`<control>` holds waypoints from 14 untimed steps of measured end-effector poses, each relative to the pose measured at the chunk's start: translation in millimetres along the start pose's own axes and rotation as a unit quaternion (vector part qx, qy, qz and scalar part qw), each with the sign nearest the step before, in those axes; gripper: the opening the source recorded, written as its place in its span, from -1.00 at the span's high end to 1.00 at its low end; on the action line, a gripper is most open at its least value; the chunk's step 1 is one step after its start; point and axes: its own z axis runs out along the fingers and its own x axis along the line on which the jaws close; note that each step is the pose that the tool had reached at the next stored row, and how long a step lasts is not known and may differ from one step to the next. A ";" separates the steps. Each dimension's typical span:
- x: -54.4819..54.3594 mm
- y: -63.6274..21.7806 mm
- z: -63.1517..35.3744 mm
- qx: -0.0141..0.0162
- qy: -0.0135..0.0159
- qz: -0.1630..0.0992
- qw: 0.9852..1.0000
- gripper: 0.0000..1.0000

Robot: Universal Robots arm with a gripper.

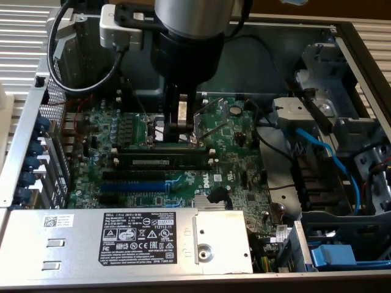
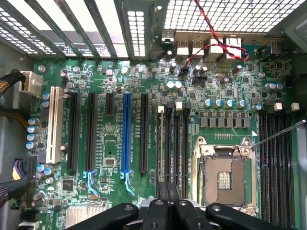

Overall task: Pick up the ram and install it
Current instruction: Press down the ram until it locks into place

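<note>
The ram [image 1: 162,160] is a long dark stick with a pale label strip. It lies along a memory slot on the green motherboard [image 1: 232,165], between white end clips. My gripper [image 1: 180,135] comes straight down from the arm and hangs just behind the ram's middle, in front of the processor socket. Its fingers are shut with nothing visible between them. In the wrist view the gripper [image 2: 169,189] is over the near end of the black memory slots [image 2: 172,139], beside the processor socket [image 2: 223,179]. Whether the fingertips touch the ram I cannot tell.
A blue expansion slot [image 1: 134,183] and black slots lie in front of the ram. A silver power supply [image 1: 122,241] spans the case's front edge. Blue cables [image 1: 324,152] and a drive cage stand at the exterior view's right. A black cable loops beside the arm.
</note>
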 end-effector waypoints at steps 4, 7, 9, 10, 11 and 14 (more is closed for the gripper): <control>0.5 -4.4 -0.4 0.000 0.000 -0.005 1.000 0.79; 1.0 -7.2 -0.7 0.001 0.001 -0.009 1.000 0.79; 1.2 -8.2 -1.0 0.001 0.001 -0.011 1.000 0.79; 1.2 -8.5 -1.3 0.001 0.001 -0.012 1.000 0.79; 1.2 -9.0 -1.7 0.001 0.001 -0.013 1.000 0.79; 1.6 -12.3 -2.3 0.001 0.001 -0.016 1.000 0.79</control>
